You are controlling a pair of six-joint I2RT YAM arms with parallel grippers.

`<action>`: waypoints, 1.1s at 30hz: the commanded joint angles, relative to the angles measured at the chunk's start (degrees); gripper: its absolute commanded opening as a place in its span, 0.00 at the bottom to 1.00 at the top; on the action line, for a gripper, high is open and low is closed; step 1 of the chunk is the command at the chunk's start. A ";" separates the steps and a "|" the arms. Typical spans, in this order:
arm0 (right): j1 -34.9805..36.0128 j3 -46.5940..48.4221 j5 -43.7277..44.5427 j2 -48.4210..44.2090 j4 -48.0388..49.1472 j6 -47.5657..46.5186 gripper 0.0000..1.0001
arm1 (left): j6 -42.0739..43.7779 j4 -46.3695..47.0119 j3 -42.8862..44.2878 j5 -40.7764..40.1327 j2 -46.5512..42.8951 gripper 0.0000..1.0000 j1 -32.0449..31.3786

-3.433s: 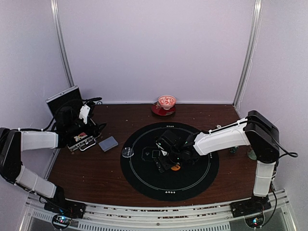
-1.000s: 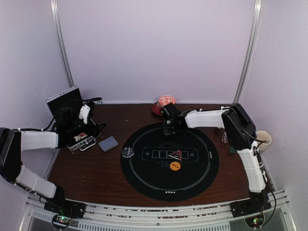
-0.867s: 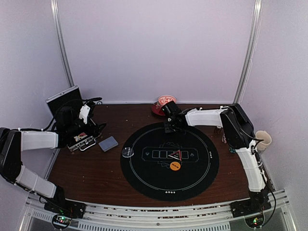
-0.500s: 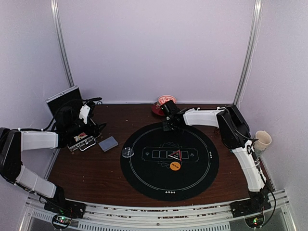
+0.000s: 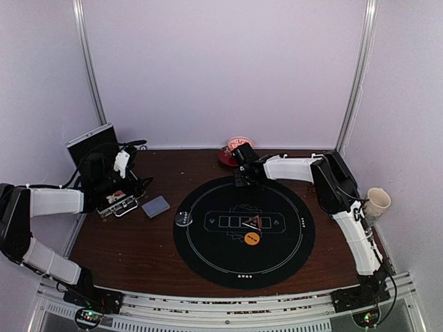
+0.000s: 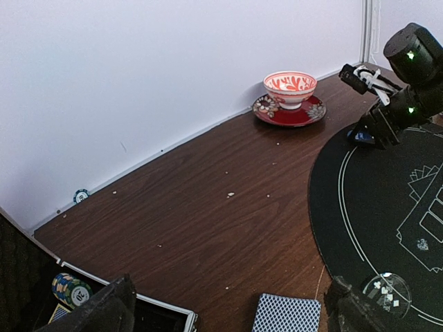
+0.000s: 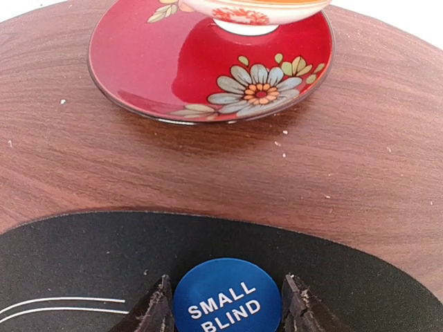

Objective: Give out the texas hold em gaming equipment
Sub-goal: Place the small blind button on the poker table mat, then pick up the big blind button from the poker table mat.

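My right gripper (image 7: 227,315) is shut on a blue marker disc (image 7: 225,301) lettered SMALL BLIND. It is low over the far edge of the black mat (image 7: 83,256), just short of the red saucer (image 7: 208,62). The top view shows that gripper (image 5: 242,180) at the mat's far rim. An orange disc (image 5: 252,239) lies mid-mat and a clear-white disc (image 5: 183,218) at its left edge. A grey-blue card deck (image 5: 156,206) rests on the wood left of the mat. My left gripper (image 6: 228,311) hangs open over the open case (image 5: 118,200), which holds stacked chips (image 6: 69,289).
The red-and-white bowl (image 5: 240,145) on its saucer stands at the back wall. One stray chip (image 6: 81,196) lies by the wall at the left. A paper cup (image 5: 377,200) sits at the right edge, beside the right arm's upper link.
The right gripper has carried the blue disc from the mat's middle to its far edge and edged slightly further over the last second. The left arm has not moved.
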 commanded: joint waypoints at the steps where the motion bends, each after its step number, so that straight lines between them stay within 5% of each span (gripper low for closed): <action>1: -0.77 1.44 1.52 2.55 -0.73 -0.46 0.53 | 0.49 1.96 1.27 -0.04 0.47 0.98 -0.09; 9: -0.76 2.40 1.66 1.88 -1.47 -0.62 0.56 | 0.52 1.95 1.27 -0.09 0.56 0.98 -0.09; 21: 0.41 -2.30 -0.36 -9.96 -1.88 -1.22 0.80 | 0.42 2.01 1.27 -0.15 0.48 0.98 -0.05; 33: 10.87 -27.65 0.58 -30.17 -3.04 3.27 0.95 | 0.16 1.70 1.14 0.44 -0.06 0.98 -0.03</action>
